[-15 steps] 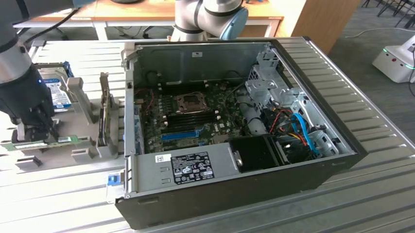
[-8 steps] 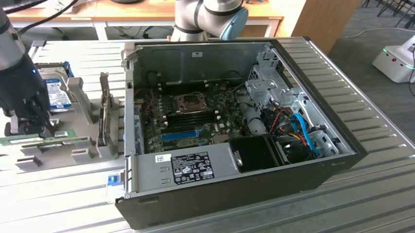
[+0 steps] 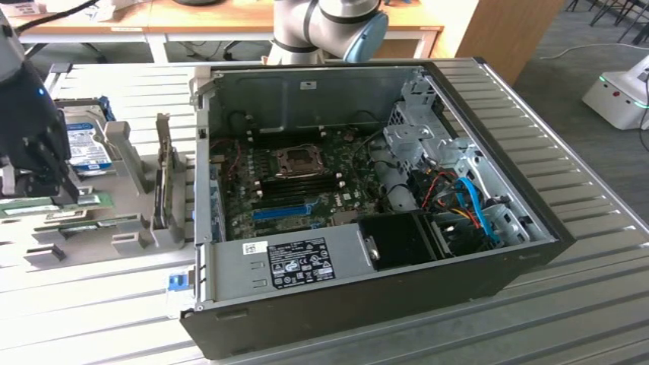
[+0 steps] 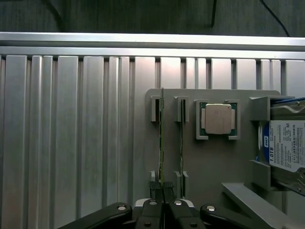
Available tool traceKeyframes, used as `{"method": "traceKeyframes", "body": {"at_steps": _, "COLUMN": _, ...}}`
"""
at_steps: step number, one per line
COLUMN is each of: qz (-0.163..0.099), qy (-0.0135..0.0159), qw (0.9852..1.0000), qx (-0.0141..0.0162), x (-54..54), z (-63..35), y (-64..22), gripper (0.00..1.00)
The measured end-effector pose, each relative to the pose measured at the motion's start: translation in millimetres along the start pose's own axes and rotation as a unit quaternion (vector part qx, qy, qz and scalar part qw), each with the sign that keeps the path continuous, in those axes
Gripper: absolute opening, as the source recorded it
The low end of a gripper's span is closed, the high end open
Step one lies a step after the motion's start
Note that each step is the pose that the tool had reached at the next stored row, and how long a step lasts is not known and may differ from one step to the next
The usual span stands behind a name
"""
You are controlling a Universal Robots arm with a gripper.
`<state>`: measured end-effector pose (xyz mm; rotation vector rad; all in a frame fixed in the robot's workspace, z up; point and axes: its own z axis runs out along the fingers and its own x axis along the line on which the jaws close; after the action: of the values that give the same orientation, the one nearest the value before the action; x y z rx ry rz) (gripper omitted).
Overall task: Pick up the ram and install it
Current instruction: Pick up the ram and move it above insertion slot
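Clamped with jaws together on one end of the ram (image 4: 161, 138), lifted out of the slotted holder (image 4: 212, 162); just beside a twin stick (image 4: 181, 143), untouched. From the wrist: the pinch itself. From outside: the open case (image 3: 406, 293), with the holder at its nine o'clock on the counter (image 3: 568, 304)

Quick headcount, everything placed off the grey holder (image 4: 214, 162), and there's just one of those; two green sticks on edge, the ram (image 4: 162, 133) held above it and its twin (image 4: 181, 138) right beside, still in it; one CPU (image 4: 218, 119) sits in the holder just past the twin; one blue-labelled hard drive (image 4: 286, 143) at the holder's end beyond the CPU; one open PC case (image 3: 355, 304) beside the holder, one motherboard (image 3: 304, 182) inside; one bench (image 4: 71, 133) under the holder; two robot arms (image 3: 324, 30).
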<state>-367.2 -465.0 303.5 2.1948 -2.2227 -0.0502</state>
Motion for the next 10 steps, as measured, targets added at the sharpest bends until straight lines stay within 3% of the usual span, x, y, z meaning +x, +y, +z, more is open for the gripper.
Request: {"method": "traceKeyframes", "body": {"at_steps": 10, "qz": 0.0, "qy": 0.0, "qw": 1.0, "qx": 0.0, "x": -0.3, "z": -28.9, "y": 1.0, "gripper": 0.12}}
